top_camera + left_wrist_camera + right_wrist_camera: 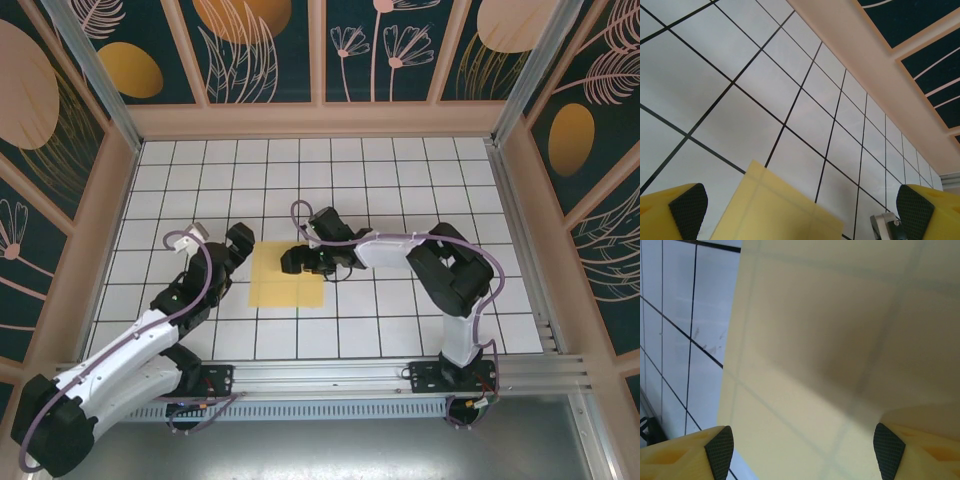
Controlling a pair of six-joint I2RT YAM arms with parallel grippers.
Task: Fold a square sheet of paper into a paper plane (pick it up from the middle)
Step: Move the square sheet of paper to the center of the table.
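- Hovering over the square sheet of paper (277, 287), which lies flat mid-table, the right gripper (298, 262) holds its jaws spread above the sheet's far right part.
- Probably best: lower squarely and pinch a small ridge at the middle, not the edge.
- The left gripper (238, 243), jaws wide apart, sits beside the left edge; open table (400, 180) surrounds the sheet.

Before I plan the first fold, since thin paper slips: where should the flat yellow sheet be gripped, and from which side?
Pinch the square sheet of paper near its middle, coming straight down from above. It lies flat on the table with no lifted edge to slide under, so a sideways approach would probably just push it. The right claw, open above it, looks best placed.
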